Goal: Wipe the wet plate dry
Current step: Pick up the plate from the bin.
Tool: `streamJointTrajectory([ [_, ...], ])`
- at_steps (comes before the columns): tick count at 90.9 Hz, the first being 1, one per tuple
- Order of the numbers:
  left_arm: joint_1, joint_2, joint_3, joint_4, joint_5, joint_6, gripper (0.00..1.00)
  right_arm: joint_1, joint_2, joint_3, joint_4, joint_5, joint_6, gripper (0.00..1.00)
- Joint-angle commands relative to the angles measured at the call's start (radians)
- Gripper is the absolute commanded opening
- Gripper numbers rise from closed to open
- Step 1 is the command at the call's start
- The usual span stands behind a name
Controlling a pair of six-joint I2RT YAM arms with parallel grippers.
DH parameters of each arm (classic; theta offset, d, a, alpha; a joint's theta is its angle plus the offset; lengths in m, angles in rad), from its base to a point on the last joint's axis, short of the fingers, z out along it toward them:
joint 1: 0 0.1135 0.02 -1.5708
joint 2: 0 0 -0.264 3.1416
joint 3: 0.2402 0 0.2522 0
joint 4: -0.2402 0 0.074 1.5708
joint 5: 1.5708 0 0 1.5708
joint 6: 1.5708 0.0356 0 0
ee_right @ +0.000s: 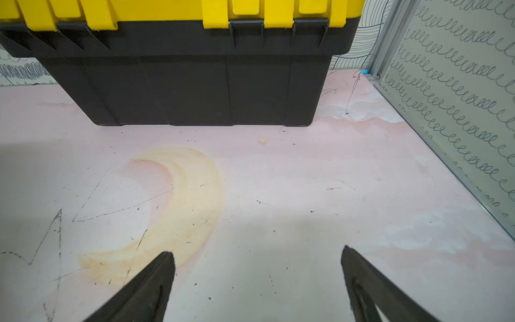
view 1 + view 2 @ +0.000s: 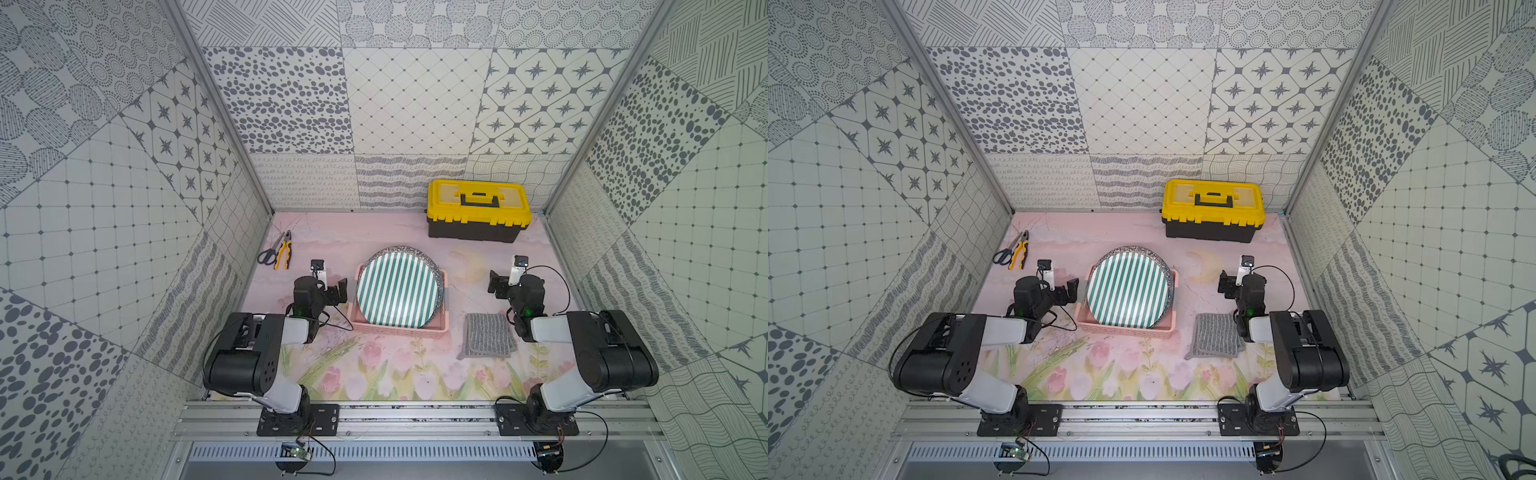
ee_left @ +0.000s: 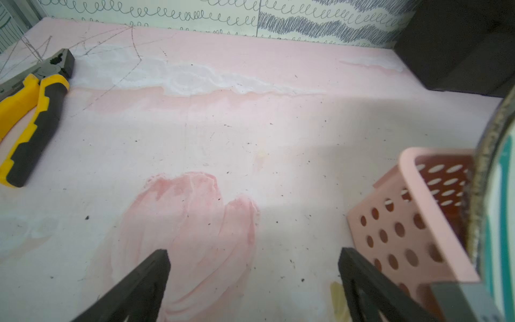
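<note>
A green-and-white striped plate [image 2: 399,289] [image 2: 1130,289] leans upright in a pink perforated basket [image 2: 399,328] [image 2: 1125,329] at the table's middle. Behind it stands a speckled-rimmed plate [image 2: 390,250]. A folded grey cloth [image 2: 488,334] [image 2: 1217,334] lies flat to the right of the basket. My left gripper [image 2: 330,291] [image 3: 255,253] hovers just left of the basket, open and empty; the left wrist view shows the basket [image 3: 418,212] and the plate's edge [image 3: 498,212]. My right gripper [image 2: 505,286] [image 1: 257,251] is open and empty over bare table, just beyond the cloth.
A yellow-and-black toolbox [image 2: 478,210] [image 1: 181,69] stands at the back right, ahead of the right gripper. Yellow-handled pliers [image 2: 284,255] [image 3: 30,117] and scissors [image 2: 268,253] lie at the back left. Patterned walls close in both sides and the back.
</note>
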Motion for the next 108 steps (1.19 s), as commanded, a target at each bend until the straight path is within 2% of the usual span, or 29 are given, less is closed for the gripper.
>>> streamJointTrajectory([
  [1,-0.001,0.006,0.001,0.038,0.012,-0.004,1.0,0.001,-0.008,0.012,0.036,-0.003,-0.012,0.97],
  [58,-0.002,0.005,0.001,0.039,0.012,0.0,1.0,0.0,-0.008,0.011,0.037,-0.004,-0.01,0.97],
  [64,0.005,-0.034,0.015,0.004,0.017,-0.002,1.0,0.005,-0.011,0.011,0.041,0.006,-0.012,0.97],
  [71,0.007,-0.135,0.108,-0.287,0.062,0.023,1.0,0.056,-0.108,0.04,-0.066,0.124,-0.031,0.97],
  [78,0.009,-0.214,0.249,-0.586,0.081,0.064,1.0,0.085,-0.267,0.15,-0.406,0.217,0.058,0.97],
  [83,0.01,-0.265,0.336,-0.77,0.099,0.096,1.0,0.084,-0.345,0.201,-0.572,0.272,0.209,0.97],
  [86,0.01,-0.291,0.386,-0.885,0.112,0.114,1.0,0.082,-0.37,0.213,-0.636,0.324,0.338,0.97],
  [89,0.01,-0.318,0.429,-0.97,0.128,0.128,1.0,0.071,-0.389,0.233,-0.737,0.353,0.527,0.97],
  [93,0.009,-0.344,0.468,-1.077,0.16,0.149,1.0,0.032,-0.402,0.247,-0.798,0.236,0.643,0.97],
  [99,0.01,-0.365,0.529,-1.28,0.232,0.196,1.0,0.0,-0.411,0.277,-0.824,0.02,0.665,0.97],
  [108,0.009,-0.36,0.585,-1.497,0.326,0.23,1.0,0.047,-0.403,0.389,-0.94,-0.131,0.644,0.97],
])
